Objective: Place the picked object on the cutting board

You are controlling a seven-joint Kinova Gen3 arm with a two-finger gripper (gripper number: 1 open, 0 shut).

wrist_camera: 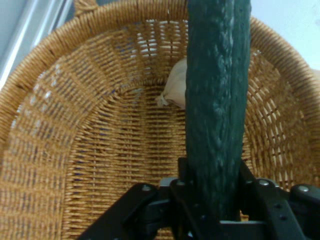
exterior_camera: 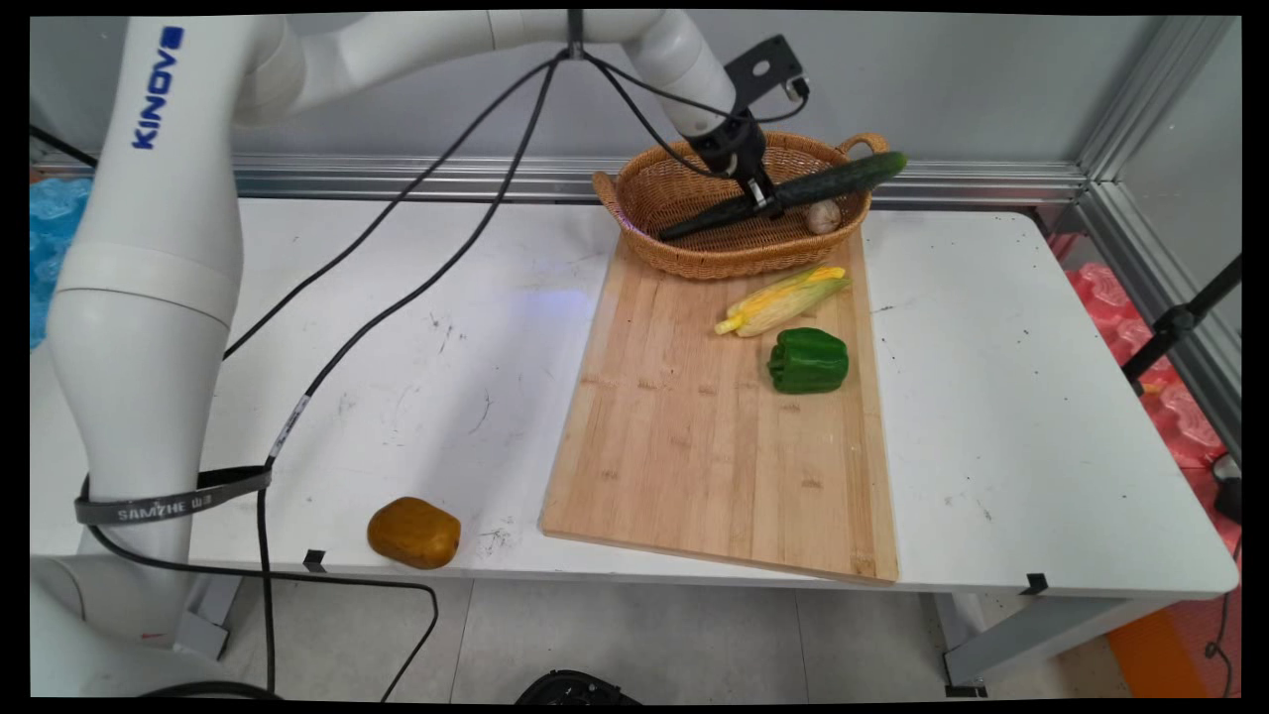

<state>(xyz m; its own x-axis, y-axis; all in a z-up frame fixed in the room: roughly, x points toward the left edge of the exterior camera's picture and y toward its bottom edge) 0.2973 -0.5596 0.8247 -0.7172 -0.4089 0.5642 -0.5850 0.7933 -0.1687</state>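
A: In the main view, where was the gripper [exterior_camera: 761, 193]?
B: Over the basket [exterior_camera: 694, 260] at the board's [exterior_camera: 694, 446] far edge, clamping the cucumber [exterior_camera: 843, 178].
A: And the hand view?
B: Fingers [wrist_camera: 182, 175] gripped the cucumber [wrist_camera: 215, 100] above the basket [wrist_camera: 75, 150]; garlic [wrist_camera: 175, 90] lay inside.

I see the basket [exterior_camera: 694, 260] on the board's [exterior_camera: 694, 446] far end, cucumber [exterior_camera: 843, 180] across it, perhaps garlic [exterior_camera: 823, 216] inside; corn [exterior_camera: 783, 300] and pepper [exterior_camera: 808, 361] before it; potato [exterior_camera: 413, 533] left on the bench [exterior_camera: 1041, 397].

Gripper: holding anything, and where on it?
Yes: the gripper is shut on the long dark green cucumber, gripping near its middle, above the woven wicker basket.
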